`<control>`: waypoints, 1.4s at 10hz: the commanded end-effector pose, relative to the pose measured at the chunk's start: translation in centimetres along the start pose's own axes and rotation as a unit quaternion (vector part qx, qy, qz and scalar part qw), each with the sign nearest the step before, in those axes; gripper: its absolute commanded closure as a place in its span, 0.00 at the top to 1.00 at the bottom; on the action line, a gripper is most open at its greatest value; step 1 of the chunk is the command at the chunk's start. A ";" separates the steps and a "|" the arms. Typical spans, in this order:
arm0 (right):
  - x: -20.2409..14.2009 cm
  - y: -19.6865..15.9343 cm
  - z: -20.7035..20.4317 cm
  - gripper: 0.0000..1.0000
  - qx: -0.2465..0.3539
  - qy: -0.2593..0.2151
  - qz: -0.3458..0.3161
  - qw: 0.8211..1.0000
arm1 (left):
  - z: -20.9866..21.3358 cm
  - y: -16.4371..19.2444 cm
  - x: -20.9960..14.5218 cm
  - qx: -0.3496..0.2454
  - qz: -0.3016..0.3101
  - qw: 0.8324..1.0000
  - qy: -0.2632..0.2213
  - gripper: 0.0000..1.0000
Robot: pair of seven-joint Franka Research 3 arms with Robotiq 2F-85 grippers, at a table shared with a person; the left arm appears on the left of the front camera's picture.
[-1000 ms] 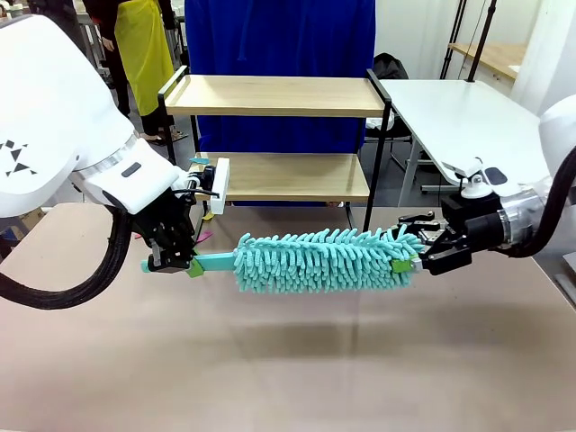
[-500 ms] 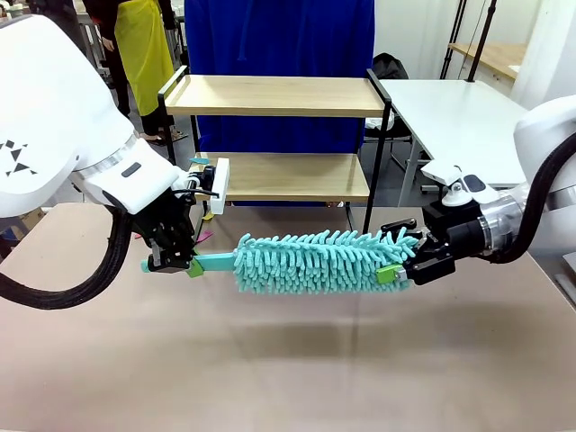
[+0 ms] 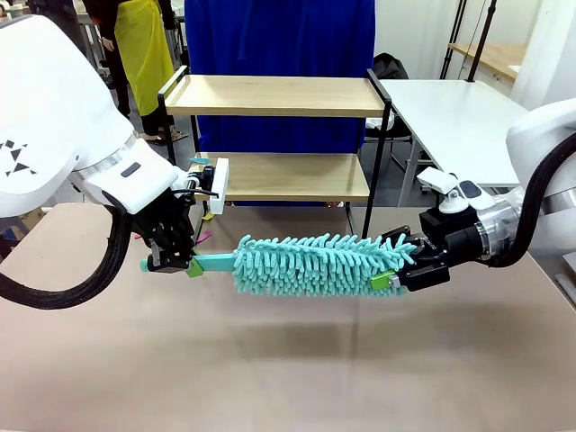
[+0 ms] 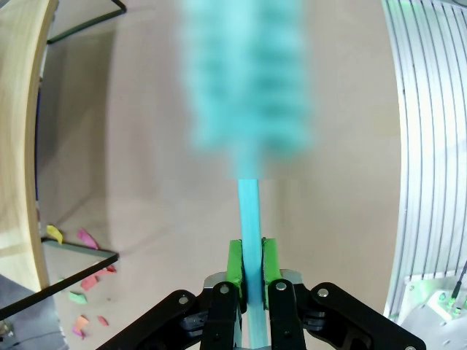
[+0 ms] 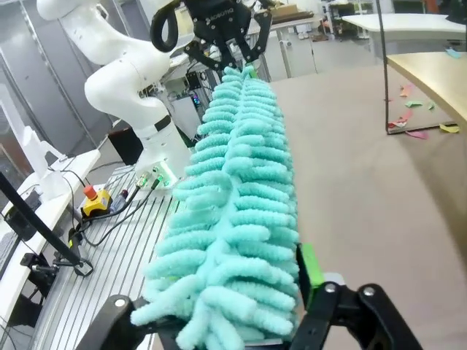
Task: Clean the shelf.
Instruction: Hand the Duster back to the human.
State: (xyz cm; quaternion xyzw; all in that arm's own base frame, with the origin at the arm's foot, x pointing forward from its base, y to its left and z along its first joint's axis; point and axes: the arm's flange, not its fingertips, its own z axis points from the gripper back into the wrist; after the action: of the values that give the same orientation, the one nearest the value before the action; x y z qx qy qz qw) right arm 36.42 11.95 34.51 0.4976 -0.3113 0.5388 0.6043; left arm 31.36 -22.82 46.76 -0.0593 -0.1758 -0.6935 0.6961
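1. Since a second ago the right gripper (image 3: 389, 270) has slid in from the fluffy end of the teal duster (image 3: 310, 264) and now sits around its tip, with the right arm lower and closer in.
2. In the right wrist view the duster's chenille head (image 5: 233, 240) bulges between the two fingers; one green pad (image 5: 309, 267) presses its side, so the jaws look closed on the fluff, though the other pad is buried and I cannot be sure of the grip.
3. The left gripper (image 3: 171, 263) is clamped tight on the duster's flat teal handle (image 4: 249, 219), its green pads on either side of it.
4. The duster hangs level above the tan table (image 3: 270, 360), spanning between both grippers.
5. Small coloured paper scraps (image 4: 82, 281) lie on the table by a black shelf leg.
6. Beyond, the shelf (image 3: 274, 135) stands at the table's far edge, both wooden boards bare.
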 end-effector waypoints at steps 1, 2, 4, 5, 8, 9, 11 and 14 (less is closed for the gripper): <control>-1.2 3.9 -1.0 0.36 0.002 0.020 0.021 1.000 | 0.3 -0.1 0.0 0.002 -0.001 1.000 -0.005 0.13; -1.2 3.8 -1.0 0.00 0.002 0.022 0.024 0.999 | 0.3 -0.1 0.0 0.002 -0.001 1.000 -0.005 0.13; -1.1 3.9 -1.1 0.00 0.003 0.022 0.029 0.999 | 0.3 -0.1 0.0 0.002 -0.001 1.000 -0.005 0.13; -1.1 3.9 -1.1 0.00 0.003 0.022 0.031 0.999 | 0.3 -0.1 0.0 0.002 -0.001 1.000 -0.005 0.13; -1.0 3.9 -1.1 0.00 0.001 0.021 0.035 0.999 | 0.3 -0.1 0.0 0.002 -0.001 1.000 -0.005 0.13; -0.9 3.8 -1.1 0.00 0.000 0.021 0.037 0.999 | 0.3 -0.1 0.0 0.002 -0.001 1.000 -0.005 0.13; -1.0 4.0 -1.1 0.00 0.003 0.021 0.039 0.999 | 0.3 -0.1 0.0 0.002 -0.001 1.000 -0.005 0.13; 0.2 0.2 0.1 0.00 0.004 0.018 0.026 1.000 | 0.5 -1.0 -0.3 -0.006 -0.003 1.000 -0.017 0.70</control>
State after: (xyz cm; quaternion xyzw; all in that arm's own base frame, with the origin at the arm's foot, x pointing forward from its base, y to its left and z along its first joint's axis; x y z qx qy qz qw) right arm 36.29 11.90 34.68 0.4828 -0.3103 0.5638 0.5939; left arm 31.16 -22.87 46.81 -0.0601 -0.1758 -0.6946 0.6950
